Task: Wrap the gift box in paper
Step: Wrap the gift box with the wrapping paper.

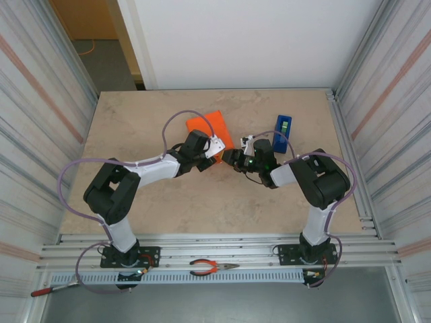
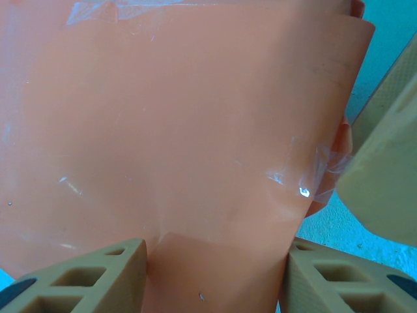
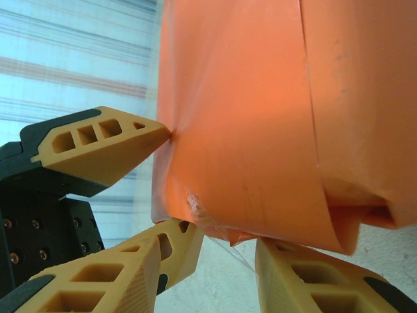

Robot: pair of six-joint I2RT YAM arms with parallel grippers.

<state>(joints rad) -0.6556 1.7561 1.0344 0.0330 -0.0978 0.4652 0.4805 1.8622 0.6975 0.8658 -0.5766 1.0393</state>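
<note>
Your left gripper squeezes the gift box, which has the orange paper wrapped round it and clear tape on one flap. The box is near the middle of the table, a bit toward 12 o'clock. Your right gripper is at the box's 4 o'clock, its fingers at the paper's edge; I cannot tell if it holds on. The blue tape dispenser stands at the box's 3 o'clock
</note>
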